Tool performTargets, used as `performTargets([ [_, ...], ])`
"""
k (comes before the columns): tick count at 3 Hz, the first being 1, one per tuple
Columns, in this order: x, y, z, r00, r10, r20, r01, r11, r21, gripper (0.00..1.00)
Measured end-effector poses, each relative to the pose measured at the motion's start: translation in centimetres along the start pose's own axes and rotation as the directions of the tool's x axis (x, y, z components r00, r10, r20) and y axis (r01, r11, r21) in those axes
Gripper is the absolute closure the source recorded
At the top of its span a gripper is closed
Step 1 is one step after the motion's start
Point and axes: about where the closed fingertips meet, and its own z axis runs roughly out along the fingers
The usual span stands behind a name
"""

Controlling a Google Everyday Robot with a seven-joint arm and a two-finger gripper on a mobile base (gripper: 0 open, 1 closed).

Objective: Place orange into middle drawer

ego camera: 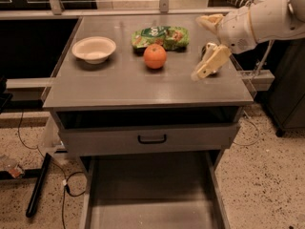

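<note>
Step in hand: reach, orange not yet grasped. The orange (155, 56) sits on the cabinet top (119, 85), just in front of the green snack bag (159, 36) and well right of the white bowl (94, 49). The gripper (201, 46) hovers by the top's right edge, released and holding nothing. Next move probably calls for a leftward reach across clear surface, avoiding the bag. The middle drawer (147, 194) stands pulled out below, its floor bare.

The orange (155, 56) is bright orange, the bag (160, 37) green with orange patches, the bowl (94, 49) white. The table (119, 87) and open drawer (152, 194) are plain grey (the handle (152, 139) black). The cream gripper (197, 48) hangs over the table's right side.
</note>
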Motion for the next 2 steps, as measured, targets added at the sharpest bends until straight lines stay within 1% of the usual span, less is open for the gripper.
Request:
performTargets([
  [1,1.1,-0.8,2.4,0.999,0.040,0.034,-0.039,0.9986,-0.036,0.00],
  [2,1.1,-1.4,4.6,0.995,0.066,0.075,-0.060,0.9952,-0.077,0.00],
])
